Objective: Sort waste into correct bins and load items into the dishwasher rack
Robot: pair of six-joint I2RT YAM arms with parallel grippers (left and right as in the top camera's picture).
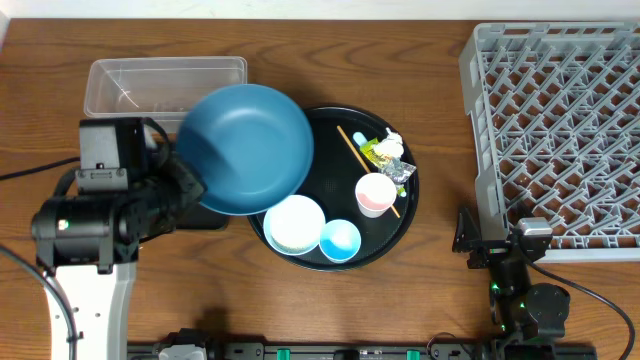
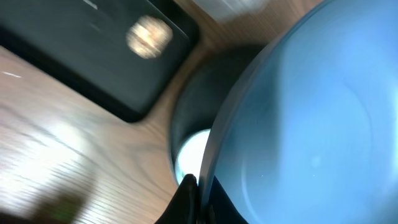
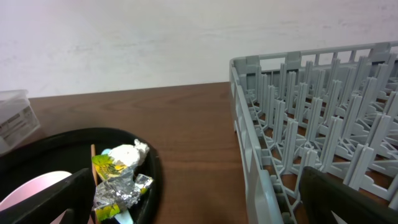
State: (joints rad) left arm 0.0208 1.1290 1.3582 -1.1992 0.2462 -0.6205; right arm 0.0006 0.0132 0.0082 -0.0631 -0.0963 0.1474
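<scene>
With the left pincer (image 2: 198, 190) pinching the rim of the large dark blue plate (image 1: 250, 145), raised left of the tabletop's middle and seemingly empty, hold firm and carry it slowly toward the dishwasher rack (image 1: 560, 120) at the right edge, clear of the spread right pincer (image 1: 488, 243).

The light is bright and even, with soft shadows. The left wrist view is very blurry, and the blue plate (image 2: 305, 118) looks smeared.

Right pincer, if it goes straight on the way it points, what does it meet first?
Probably the dishwasher rack: the open right pincer faces its near left edge, which stands between the fingers.
</scene>
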